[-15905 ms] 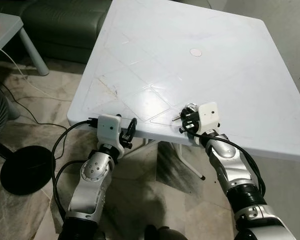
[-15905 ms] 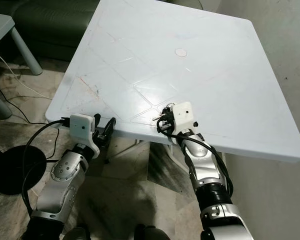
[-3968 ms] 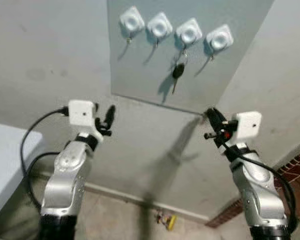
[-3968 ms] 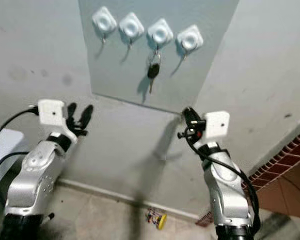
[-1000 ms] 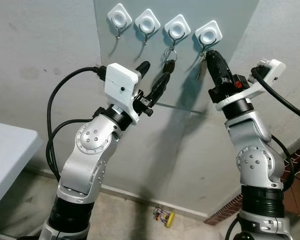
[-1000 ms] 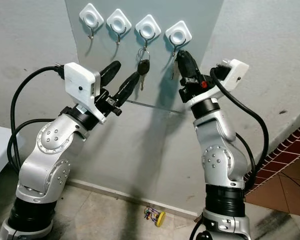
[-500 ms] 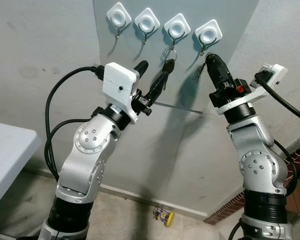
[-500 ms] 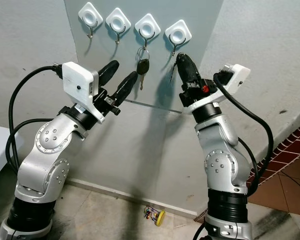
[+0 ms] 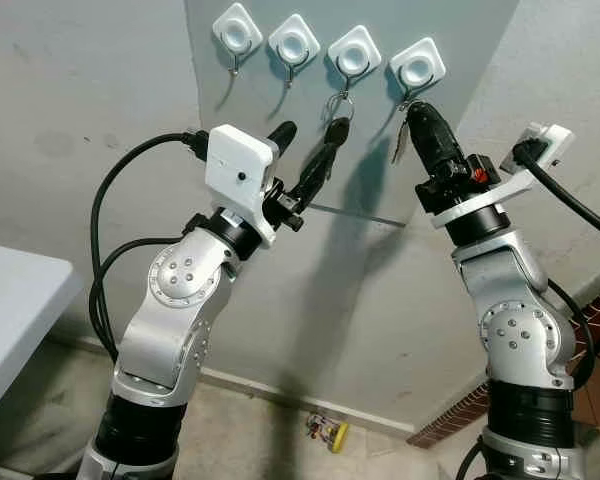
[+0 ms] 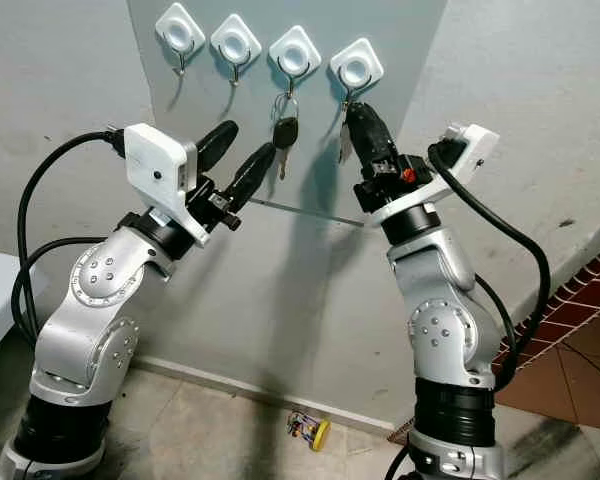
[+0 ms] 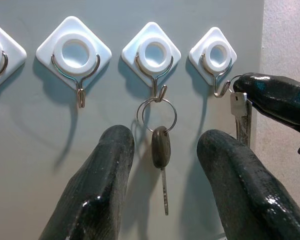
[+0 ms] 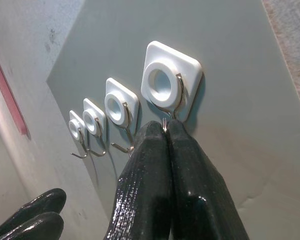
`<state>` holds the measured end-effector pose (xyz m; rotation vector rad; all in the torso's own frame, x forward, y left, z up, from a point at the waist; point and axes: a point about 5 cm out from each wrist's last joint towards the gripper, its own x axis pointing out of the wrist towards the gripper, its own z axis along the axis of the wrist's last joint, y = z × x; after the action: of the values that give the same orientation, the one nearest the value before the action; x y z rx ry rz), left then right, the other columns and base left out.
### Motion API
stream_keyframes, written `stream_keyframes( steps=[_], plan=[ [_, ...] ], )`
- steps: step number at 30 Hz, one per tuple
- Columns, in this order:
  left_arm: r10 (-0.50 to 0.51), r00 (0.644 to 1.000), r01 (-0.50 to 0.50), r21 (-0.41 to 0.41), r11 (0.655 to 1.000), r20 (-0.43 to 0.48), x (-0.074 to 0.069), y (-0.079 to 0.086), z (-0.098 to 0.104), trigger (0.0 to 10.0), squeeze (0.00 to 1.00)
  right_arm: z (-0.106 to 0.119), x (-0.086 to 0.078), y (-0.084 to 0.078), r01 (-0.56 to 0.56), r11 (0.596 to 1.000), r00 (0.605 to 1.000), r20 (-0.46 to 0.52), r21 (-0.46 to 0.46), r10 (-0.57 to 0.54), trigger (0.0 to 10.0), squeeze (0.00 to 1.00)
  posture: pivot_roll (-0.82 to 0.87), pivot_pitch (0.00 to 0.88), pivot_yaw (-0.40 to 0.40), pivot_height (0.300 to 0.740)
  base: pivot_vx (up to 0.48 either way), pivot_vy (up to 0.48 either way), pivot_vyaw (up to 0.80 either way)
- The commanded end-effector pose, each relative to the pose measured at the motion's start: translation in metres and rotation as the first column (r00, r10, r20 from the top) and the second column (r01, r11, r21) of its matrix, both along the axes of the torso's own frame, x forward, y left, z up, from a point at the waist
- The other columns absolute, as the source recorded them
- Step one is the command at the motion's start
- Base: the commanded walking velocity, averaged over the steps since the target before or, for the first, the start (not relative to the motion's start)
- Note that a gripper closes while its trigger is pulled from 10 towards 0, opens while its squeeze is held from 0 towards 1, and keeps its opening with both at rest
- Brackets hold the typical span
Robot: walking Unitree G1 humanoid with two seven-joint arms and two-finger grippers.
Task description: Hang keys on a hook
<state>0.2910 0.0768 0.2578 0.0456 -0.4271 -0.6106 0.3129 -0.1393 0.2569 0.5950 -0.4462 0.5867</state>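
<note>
Four white diamond-shaped wall hooks with metal wire prongs [image 9: 326, 47] sit in a row on a grey panel [image 9: 460, 150] across the top of the frame. At the upper right, the right gripper [image 9: 417, 113] is raised to the rightmost hook [image 9: 417, 68], its black fingers [image 12: 162, 185] pressed together on a silver key [image 11: 241, 116] that hangs just beneath the hook's prong; I cannot tell whether its ring is over the prong. A black-headed car key on a ring [image 11: 160, 150] hangs from the third hook [image 9: 355, 55]. The left gripper [image 9: 305, 160], at upper centre, points at that key with its fingers [image 11: 97, 192] spread on either side, apart from it. A small yellow object [image 9: 327, 433] lies on the floor at bottom centre.
</note>
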Motion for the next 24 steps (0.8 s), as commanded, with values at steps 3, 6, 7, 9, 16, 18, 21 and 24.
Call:
stream_keyframes(
  steps=[3, 6, 7, 9, 16, 18, 21, 24],
  plan=[
    [0.008, 1.000, -0.008, -0.002, 1.000, 0.014, -0.0015, 0.0012, 0.0038, 10.0, 0.00, 0.0092, -0.0036, -0.0009, -0.016, 1.000, 0.999, 0.042, -0.001, 0.016, 10.0, 0.00, 0.05, 0.068, -0.065, 0.740, 0.000, 0.000, 0.00],
    [0.007, 1.000, -0.007, -0.002, 1.000, 0.013, -0.0016, 0.0010, 0.0038, 10.0, 0.00, 0.0079, -0.0044, -0.0017, -0.016, 1.000, 0.999, 0.039, 0.000, 0.016, 10.0, 0.00, 0.05, 0.068, -0.065, 0.740, 0.000, 0.000, 0.00],
    [0.007, 1.000, -0.007, -0.002, 1.000, 0.013, -0.0016, 0.0009, 0.0037, 10.0, 0.00, 0.0080, -0.0047, -0.0018, -0.017, 1.000, 0.999, 0.041, 0.002, 0.017, 10.0, 0.00, 0.05, 0.068, -0.065, 0.740, 0.000, 0.000, 0.00],
    [0.007, 1.000, -0.007, -0.001, 1.000, 0.013, -0.0016, 0.0009, 0.0038, 10.0, 0.00, 0.0098, -0.0059, -0.0016, -0.021, 1.000, 0.998, 0.052, 0.010, 0.020, 10.0, 0.00, 0.05, 0.070, -0.062, 0.740, 0.000, 0.000, 0.00],
    [0.005, 1.000, -0.005, 0.000, 1.000, 0.014, -0.0017, 0.0008, 0.0040, 10.0, 0.00, 0.0124, -0.0068, -0.0023, -0.021, 1.000, 0.997, 0.071, 0.022, 0.020, 10.0, 0.00, 0.05, 0.069, -0.062, 0.740, 0.000, 0.000, 0.00],
    [0.006, 1.000, -0.006, 0.000, 1.000, 0.014, -0.0017, 0.0009, 0.0040, 10.0, 0.00, 0.0126, -0.0070, -0.0022, -0.022, 1.000, 0.997, 0.072, 0.023, 0.020, 10.0, 0.00, 0.05, 0.069, -0.062, 0.740, 0.000, 0.000, 0.00],
    [0.006, 1.000, -0.006, 0.000, 1.000, 0.014, -0.0019, 0.0009, 0.0040, 10.0, 0.00, 0.0115, -0.0062, -0.0024, -0.019, 1.000, 0.998, 0.064, 0.021, 0.017, 10.0, 0.00, 0.05, 0.072, -0.063, 0.740, 0.000, 0.000, 0.00],
    [0.006, 1.000, -0.006, 0.001, 1.000, 0.014, -0.0018, 0.0009, 0.0039, 10.0, 0.00, 0.0082, -0.0019, -0.0051, 0.033, 0.999, 0.999, 0.041, 0.001, -0.033, 10.0, 0.00, 0.05, 0.072, -0.063, 0.740, 0.000, 0.000, 0.00]
  ],
)
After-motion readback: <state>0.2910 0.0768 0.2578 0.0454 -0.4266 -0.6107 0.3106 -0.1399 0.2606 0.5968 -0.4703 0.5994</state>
